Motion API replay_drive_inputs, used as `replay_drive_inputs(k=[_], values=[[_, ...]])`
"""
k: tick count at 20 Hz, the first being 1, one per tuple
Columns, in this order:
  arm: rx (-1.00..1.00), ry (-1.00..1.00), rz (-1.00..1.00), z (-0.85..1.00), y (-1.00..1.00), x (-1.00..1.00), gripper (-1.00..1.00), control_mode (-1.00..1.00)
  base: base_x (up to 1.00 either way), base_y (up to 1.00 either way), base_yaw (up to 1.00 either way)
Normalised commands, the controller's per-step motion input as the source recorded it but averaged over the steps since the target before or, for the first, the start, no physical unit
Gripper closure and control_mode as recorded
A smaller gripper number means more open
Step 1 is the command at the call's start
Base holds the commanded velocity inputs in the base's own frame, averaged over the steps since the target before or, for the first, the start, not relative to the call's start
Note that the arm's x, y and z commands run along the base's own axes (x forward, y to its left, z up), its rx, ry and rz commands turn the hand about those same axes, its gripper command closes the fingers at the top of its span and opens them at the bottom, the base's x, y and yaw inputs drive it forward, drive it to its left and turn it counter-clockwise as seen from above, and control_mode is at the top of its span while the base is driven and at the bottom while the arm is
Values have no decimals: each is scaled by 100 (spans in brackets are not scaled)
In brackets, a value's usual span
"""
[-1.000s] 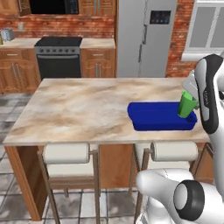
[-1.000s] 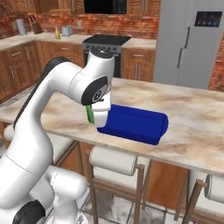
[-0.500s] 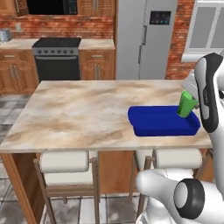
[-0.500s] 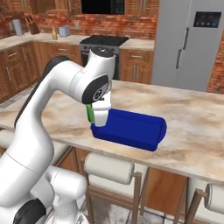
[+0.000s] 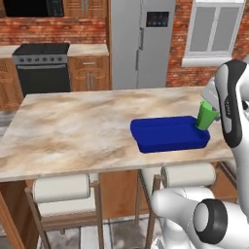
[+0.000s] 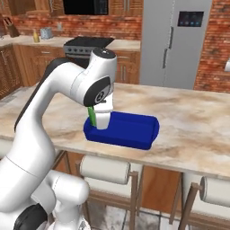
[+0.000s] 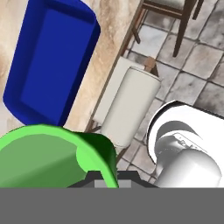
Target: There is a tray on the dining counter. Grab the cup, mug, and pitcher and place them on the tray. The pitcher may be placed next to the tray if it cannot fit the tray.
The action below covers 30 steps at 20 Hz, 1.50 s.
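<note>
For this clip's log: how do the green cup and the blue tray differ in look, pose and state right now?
The cup is bright green, tall and tapered; the tray is deep blue, flat and wide with a low rim. The cup hangs tilted, carried by the gripper over the tray's near-robot end, while the tray lies flat on the dining counter. In the hand view the cup's open mouth sits close under the camera, with the tray further off. Both are open-topped and look empty.
</note>
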Motion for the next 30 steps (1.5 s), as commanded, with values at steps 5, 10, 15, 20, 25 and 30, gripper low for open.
replay_drive_inputs(k=[5,10,15,20,25,30], values=[[0,0,0,0,0,0,100,100,27,0,-17],[0,0,0,0,0,0,100,100,28,0,-15],[0,0,0,0,0,0,100,100,45,0,-7],[0,0,0,0,0,0,100,100,57,0,-1],[0,0,0,0,0,0,100,100,24,0,0],[0,0,0,0,0,0,100,-100,0,0,0]])
